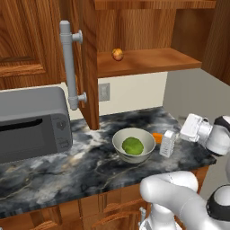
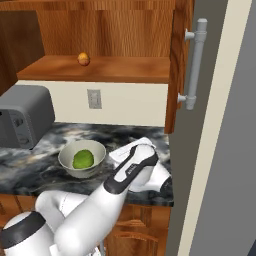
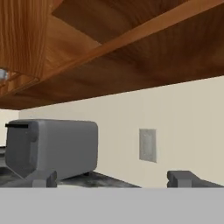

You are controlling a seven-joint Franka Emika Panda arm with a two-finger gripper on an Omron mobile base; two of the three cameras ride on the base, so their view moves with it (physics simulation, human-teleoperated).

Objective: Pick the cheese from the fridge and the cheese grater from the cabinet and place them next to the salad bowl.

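White arm folded low, elbow bent near the base, forearm reaching forward and level, wrist turned sideways, gripper [image 3: 112, 178] held horizontal, jaws spread wide with nothing between them, two dark fingertips [image 3: 186, 178] standing far apart at the hand view's bottom

We saw a grey toaster oven [image 1: 31, 123] standing at the left end of the dark marbled tabletop [image 1: 67, 168], its control panel facing the room. On the cream wall behind it, just to its right, sat a grey outlet plate [image 1: 104, 92]. A small round yellow-orange fruit [image 1: 117, 54] rested alone on a wood shelf above. From the hand view we made out the toaster oven [image 3: 52, 146] well left of the outlet plate [image 3: 147, 145].
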